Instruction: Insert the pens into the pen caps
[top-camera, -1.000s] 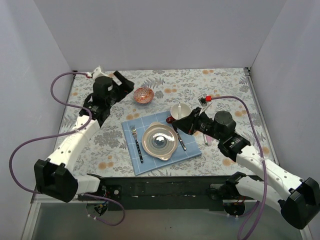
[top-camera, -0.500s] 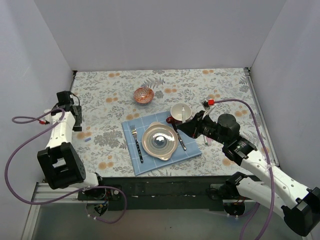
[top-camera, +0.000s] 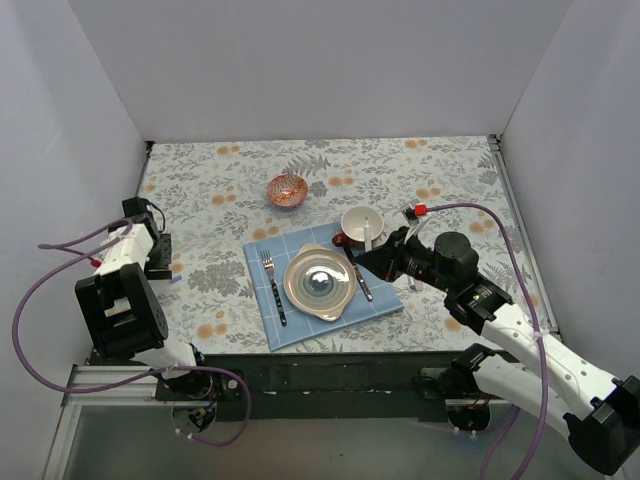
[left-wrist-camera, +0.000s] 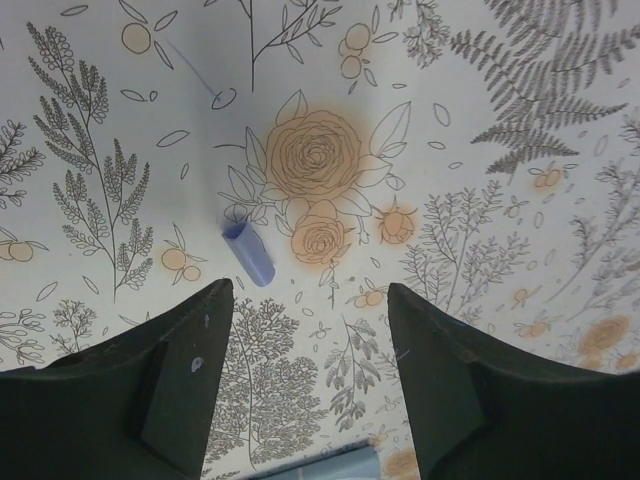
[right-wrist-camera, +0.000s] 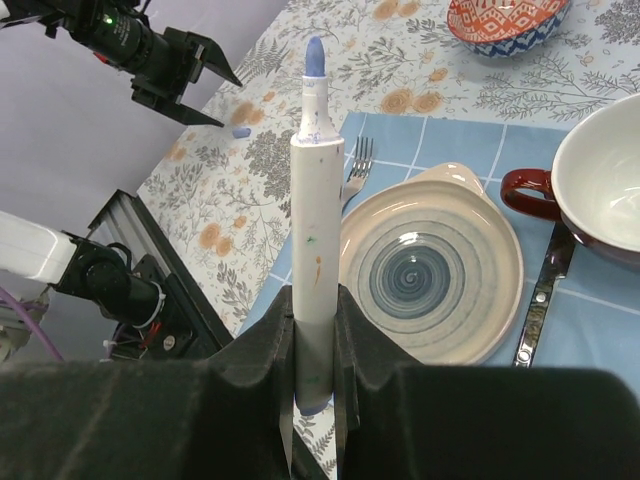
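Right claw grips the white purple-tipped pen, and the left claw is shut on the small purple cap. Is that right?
No. The left claw is open; the small purple cap lies loose on the table just ahead of it, as the left wrist view shows. The right claw does grip the white purple-tipped pen.

I see a white pen (right-wrist-camera: 317, 250) with a bluish-purple tip, a matching lilac cap (left-wrist-camera: 248, 255), and a tabletop (left-wrist-camera: 480, 120) printed with grey ferns and orange roses.
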